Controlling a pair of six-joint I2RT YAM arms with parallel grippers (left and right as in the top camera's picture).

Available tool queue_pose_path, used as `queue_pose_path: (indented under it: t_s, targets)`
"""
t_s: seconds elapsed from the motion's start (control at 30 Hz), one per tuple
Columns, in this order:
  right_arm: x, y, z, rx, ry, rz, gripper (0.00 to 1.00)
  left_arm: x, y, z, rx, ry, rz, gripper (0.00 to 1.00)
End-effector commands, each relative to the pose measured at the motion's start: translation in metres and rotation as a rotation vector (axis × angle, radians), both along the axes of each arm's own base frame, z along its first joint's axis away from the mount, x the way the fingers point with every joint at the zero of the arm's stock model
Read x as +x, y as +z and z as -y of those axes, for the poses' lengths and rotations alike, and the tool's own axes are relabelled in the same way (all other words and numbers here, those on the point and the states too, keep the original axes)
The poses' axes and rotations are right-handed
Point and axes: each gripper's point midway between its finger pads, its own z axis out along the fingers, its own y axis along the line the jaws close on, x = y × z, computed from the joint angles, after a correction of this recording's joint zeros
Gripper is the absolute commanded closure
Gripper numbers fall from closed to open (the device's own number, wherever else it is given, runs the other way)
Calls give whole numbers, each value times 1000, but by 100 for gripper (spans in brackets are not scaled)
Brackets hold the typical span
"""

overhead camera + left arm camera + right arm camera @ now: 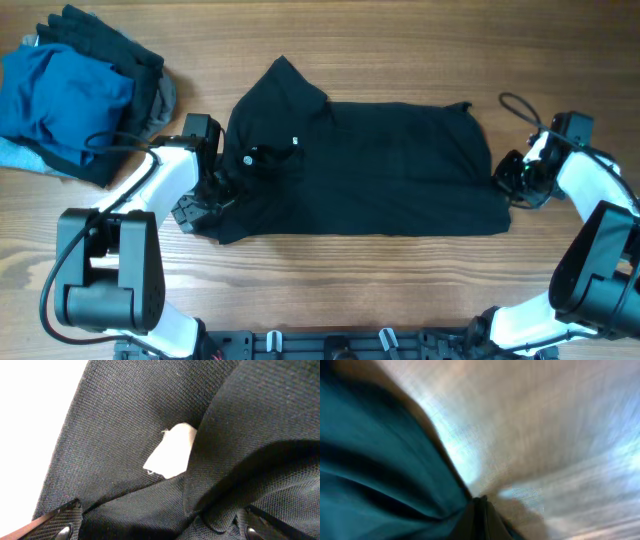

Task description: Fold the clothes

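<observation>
Overhead: I see the black shirt [380, 170] spread flat mid-bench [400, 290], with other clothes [60, 100] heaped at the far-left corner.
Left wrist: my left gripper [160, 522] is spread over shirt fabric, near a white tag [172, 450].
Right wrist, blurred: my right gripper [481, 510] is pressed together on the shirt's edge.

From above, we look straight down on the wooden table [400, 290], far enough off to take in the whole black shirt [380, 170] and the bare wood around it. From the left wrist we sit tight against the shirt's weave, facing down past the left fingers [57, 520] in the frame's lower corners. The white tag [172, 450] there is the small white mark in the overhead view. From the right wrist, blurred and low, we face down at the tabletop, sharing the shirt's right edge.
</observation>
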Motion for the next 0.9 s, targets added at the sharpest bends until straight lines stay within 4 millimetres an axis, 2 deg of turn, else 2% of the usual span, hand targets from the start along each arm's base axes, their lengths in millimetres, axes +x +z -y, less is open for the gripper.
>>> queue_pose_path:
  t_s: [0.0,0.17,0.2,0.23,0.27,0.3,0.33,0.53,0.7,0.8,0.87]
  targets:
    - [30,30,6,-19,8,115,96,-8,-19,-23,117,29,-35,2]
    - [35,32,7,-22,4,138,95,-8,-19,-23,117,29,-36,2]
    - [35,32,7,-22,5,139,92,-8,-19,-23,117,29,-37,2]
    - [35,32,7,-22,5,138,84,-9,-19,-23,117,29,-39,2]
    - [35,32,6,-17,7,138,70,-10,-19,-23,117,29,-42,2]
    - [33,31,5,-12,10,132,62,-11,-19,-24,118,29,-47,2]
    - [29,30,3,-6,10,114,60,-12,-18,-24,118,29,-51,2]
    - [-16,9,-15,53,49,-50,62,-20,-17,-24,121,26,-85,2]
    - [-35,-9,-24,73,66,-87,65,-25,-16,-25,122,25,-105,1]
    - [-47,-20,-28,83,65,-111,70,-34,-14,-25,126,23,-144,1]
    - [-56,-25,-29,77,63,-138,79,-41,-13,-26,129,21,-173,1]
